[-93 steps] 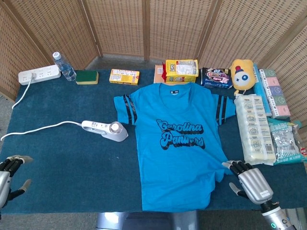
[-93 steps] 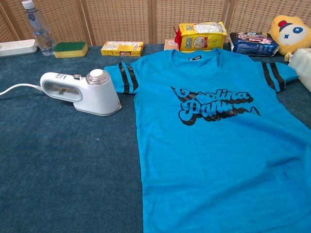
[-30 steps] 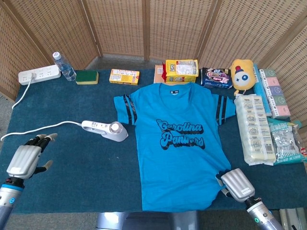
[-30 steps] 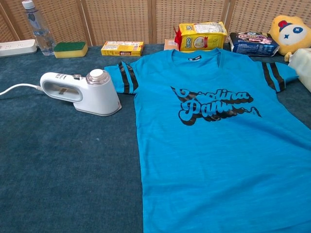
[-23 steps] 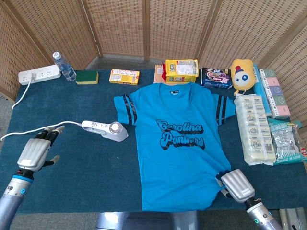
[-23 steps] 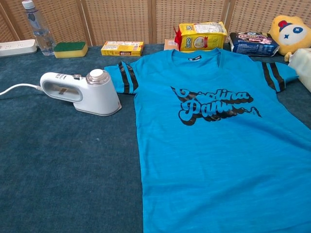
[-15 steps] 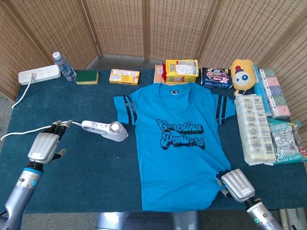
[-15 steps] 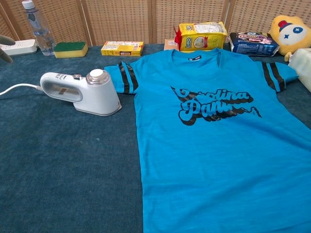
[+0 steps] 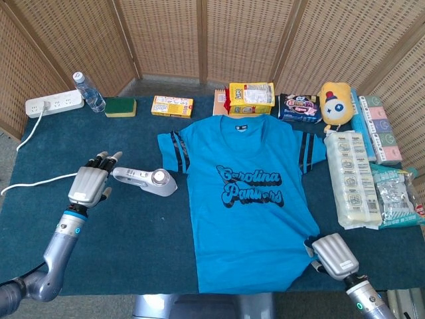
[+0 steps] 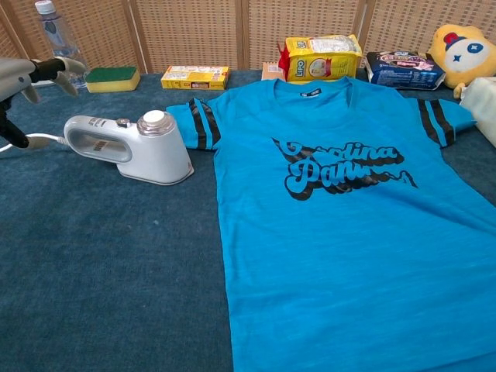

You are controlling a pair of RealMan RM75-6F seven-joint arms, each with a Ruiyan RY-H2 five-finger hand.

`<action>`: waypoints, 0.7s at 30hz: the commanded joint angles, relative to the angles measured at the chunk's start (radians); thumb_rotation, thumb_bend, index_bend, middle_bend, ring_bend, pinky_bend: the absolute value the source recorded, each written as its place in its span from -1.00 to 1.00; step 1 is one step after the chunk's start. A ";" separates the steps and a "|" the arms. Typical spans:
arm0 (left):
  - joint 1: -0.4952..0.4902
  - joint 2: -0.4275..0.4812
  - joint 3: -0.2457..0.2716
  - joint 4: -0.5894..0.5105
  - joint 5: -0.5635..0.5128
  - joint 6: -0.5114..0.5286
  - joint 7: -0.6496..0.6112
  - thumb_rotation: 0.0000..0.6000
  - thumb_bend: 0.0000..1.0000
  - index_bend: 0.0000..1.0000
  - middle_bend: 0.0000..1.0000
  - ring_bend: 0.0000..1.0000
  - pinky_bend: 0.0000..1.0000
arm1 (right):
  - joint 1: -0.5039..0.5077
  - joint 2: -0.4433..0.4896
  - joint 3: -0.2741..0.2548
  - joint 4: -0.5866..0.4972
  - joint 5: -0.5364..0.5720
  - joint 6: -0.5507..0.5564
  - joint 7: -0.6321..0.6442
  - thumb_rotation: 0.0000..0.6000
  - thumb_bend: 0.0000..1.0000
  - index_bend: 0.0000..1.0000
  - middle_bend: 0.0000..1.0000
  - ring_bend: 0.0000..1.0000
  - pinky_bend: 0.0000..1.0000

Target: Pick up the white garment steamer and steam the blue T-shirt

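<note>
We see a table [image 9: 133, 226] covered in dark teal carpet, with woven wicker screens [image 9: 166, 36] standing behind it. Along the far edge lie a power strip [image 9: 54, 104], a water bottle [image 9: 88, 92], a green sponge [image 9: 120, 106] and snack packs, with more packages down the right side. The blue T-shirt [image 9: 246, 199] lies flat at the middle. The white garment steamer [image 9: 146, 179] rests on the table just left of the shirt's sleeve, its cord [image 9: 40, 183] trailing left. Our left hand [image 9: 89, 183] hovers just beside the steamer's handle end, back upward, fingers extended and apart, holding nothing. Our right hand [image 9: 335, 256] sits at the shirt's lower right hem, back facing us; we cannot tell how its fingers lie.
</note>
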 commanded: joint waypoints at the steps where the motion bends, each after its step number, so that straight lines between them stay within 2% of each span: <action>1: -0.028 -0.031 -0.011 0.037 -0.027 -0.029 0.016 1.00 -0.47 -0.90 -0.54 -0.76 -0.42 | 0.000 0.002 0.002 -0.004 0.002 0.000 -0.002 1.00 -0.15 0.31 0.16 0.24 0.56; 12: -0.115 -0.147 -0.026 0.195 -0.066 -0.081 0.024 1.00 -0.47 -0.90 -0.54 -0.76 -0.42 | -0.003 0.004 0.006 -0.013 0.016 -0.006 -0.012 1.00 -0.15 0.31 0.16 0.24 0.56; 21: -0.150 -0.195 -0.028 0.265 -0.077 -0.088 0.020 1.00 -0.46 -0.90 -0.54 -0.76 -0.42 | -0.001 0.007 0.011 -0.015 0.026 -0.012 -0.010 1.00 -0.15 0.31 0.16 0.24 0.56</action>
